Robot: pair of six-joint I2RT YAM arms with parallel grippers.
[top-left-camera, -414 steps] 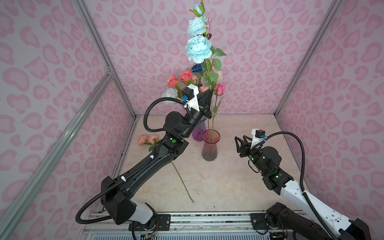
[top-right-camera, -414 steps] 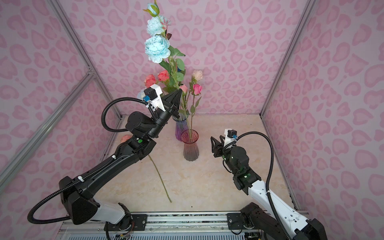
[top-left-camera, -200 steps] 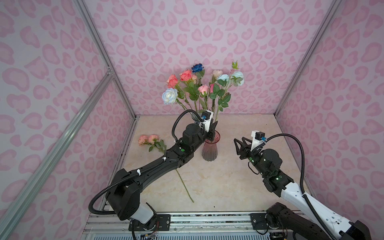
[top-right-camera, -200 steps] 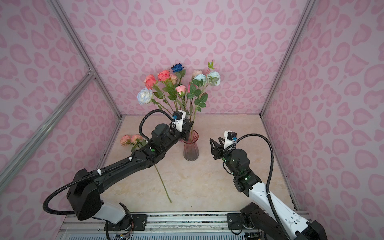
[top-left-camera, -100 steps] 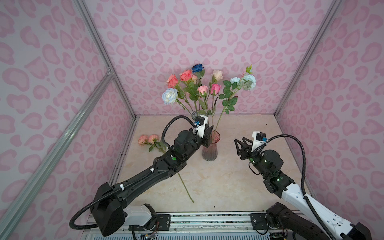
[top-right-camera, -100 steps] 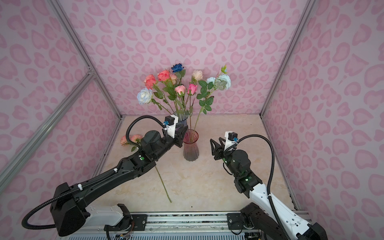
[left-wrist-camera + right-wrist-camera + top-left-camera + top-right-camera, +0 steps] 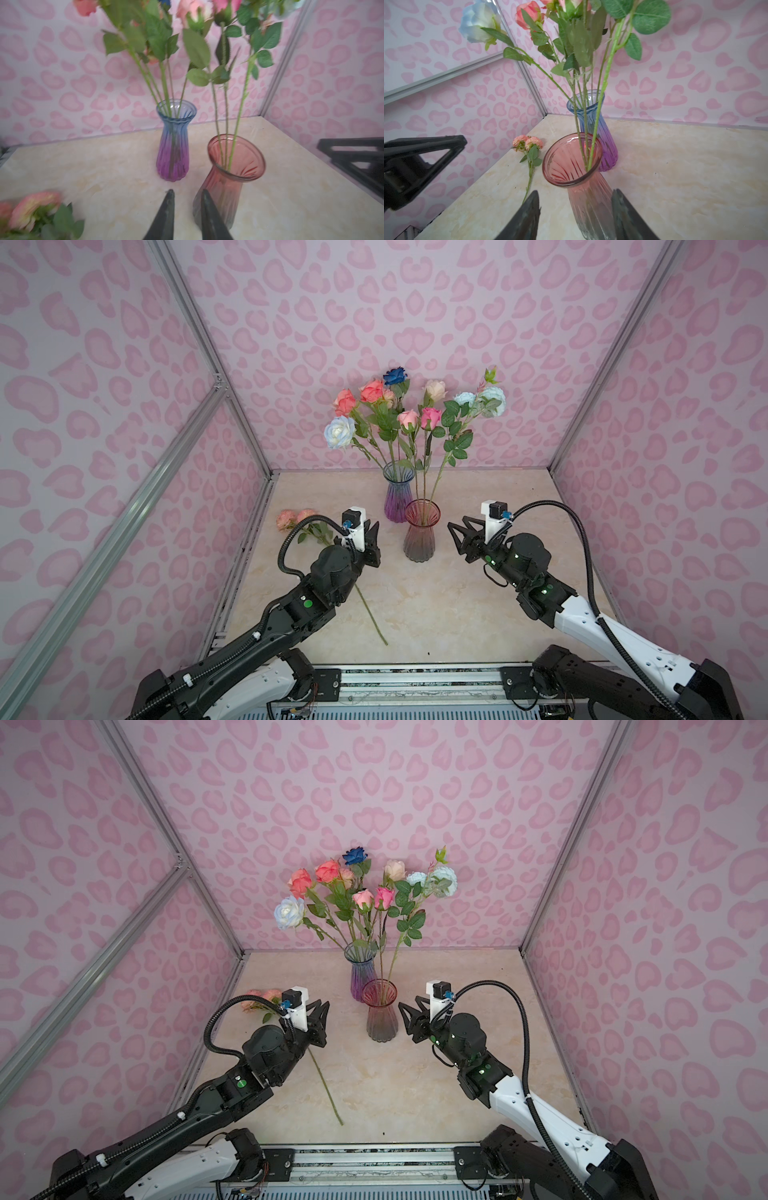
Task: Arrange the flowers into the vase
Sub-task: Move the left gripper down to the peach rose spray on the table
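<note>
The red vase point(image 7: 420, 539) stands mid-table and holds three flowers, among them the pale blue one point(image 7: 492, 400), which leans right. Behind it the blue-purple vase point(image 7: 398, 499) holds several flowers point(image 7: 374, 406). One coral-pink flower point(image 7: 297, 517) lies on the table at the left, its stem running toward the front. My left gripper point(image 7: 373, 526) point(image 7: 187, 191) hovers left of the red vase, jaws a little apart and empty. To the vase's right, my right gripper point(image 7: 456, 522) point(image 7: 575, 192) stands open and empty, pointing at the vase without touching it.
Pink patterned walls point(image 7: 665, 448) with aluminium posts point(image 7: 232, 406) close in the table on three sides. A metal rail point(image 7: 415, 676) runs along the front edge. The lying flower's stem point(image 7: 370, 614) crosses the floor beside my left arm.
My left gripper lowered the pale blue flower into the red vase, let go of it and pulled back to the left. The flower has tipped to the right. The right arm has hardly moved.
</note>
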